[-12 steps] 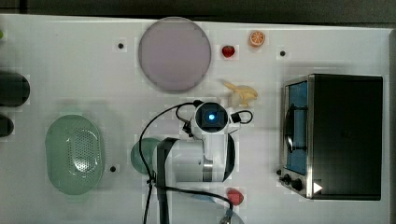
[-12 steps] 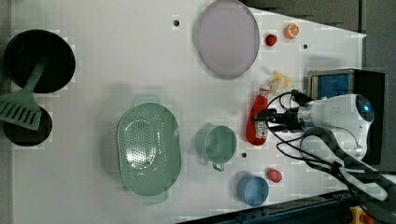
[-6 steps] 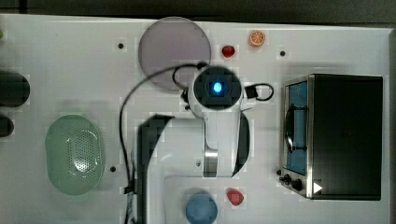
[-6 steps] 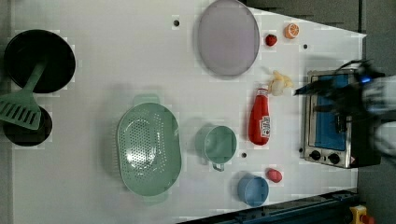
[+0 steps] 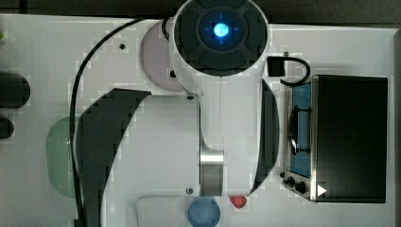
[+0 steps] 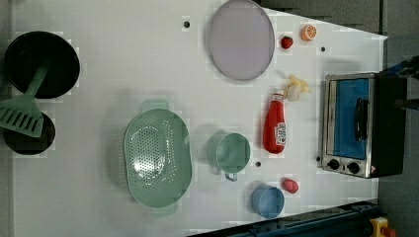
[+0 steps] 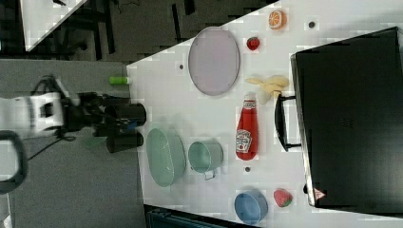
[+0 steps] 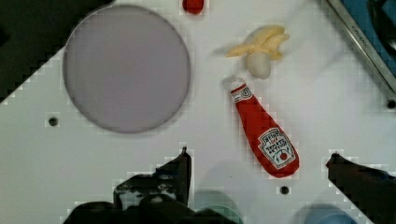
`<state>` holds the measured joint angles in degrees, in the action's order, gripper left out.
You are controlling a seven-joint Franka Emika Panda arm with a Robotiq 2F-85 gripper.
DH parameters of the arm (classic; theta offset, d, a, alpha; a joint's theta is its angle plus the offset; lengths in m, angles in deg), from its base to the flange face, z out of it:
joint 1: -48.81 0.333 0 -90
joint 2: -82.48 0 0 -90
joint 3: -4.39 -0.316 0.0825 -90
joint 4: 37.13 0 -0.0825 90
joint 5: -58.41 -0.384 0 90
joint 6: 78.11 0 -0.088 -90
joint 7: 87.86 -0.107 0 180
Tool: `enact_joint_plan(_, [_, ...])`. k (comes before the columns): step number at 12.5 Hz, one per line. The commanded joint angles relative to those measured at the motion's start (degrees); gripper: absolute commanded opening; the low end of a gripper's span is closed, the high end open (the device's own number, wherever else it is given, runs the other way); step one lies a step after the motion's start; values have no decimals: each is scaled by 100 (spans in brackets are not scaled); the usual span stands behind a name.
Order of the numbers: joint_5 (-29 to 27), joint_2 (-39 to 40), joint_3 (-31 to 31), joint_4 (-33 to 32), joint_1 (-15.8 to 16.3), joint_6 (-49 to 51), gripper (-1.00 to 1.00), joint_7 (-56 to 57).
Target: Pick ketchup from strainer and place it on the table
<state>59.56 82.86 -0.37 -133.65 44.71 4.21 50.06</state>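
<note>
Wrist view: the ketchup [image 8: 264,135] is seen lying flat on the table [image 8: 327,112] beneath the wide-open claw [image 8: 259,161], apart from its fingertips; retreat is best made straight upward, leaving it undisturbed.

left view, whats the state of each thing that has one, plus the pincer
ketchup: lying flat on the table, not held
strainer: empty, upright
green cup: upright, empty
blue cup: upright
toaster oven: door shut
plate: empty
spatula: standing in the larger black pan
pincer: open, holding nothing
</note>
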Motion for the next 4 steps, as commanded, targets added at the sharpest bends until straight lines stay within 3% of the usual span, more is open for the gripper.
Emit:
enact_joint_plan(1, [6, 5, -52, 116, -26, 412, 100, -445])
enact_joint_plan(4, [7, 39, -54, 70, -26, 400, 100, -445])
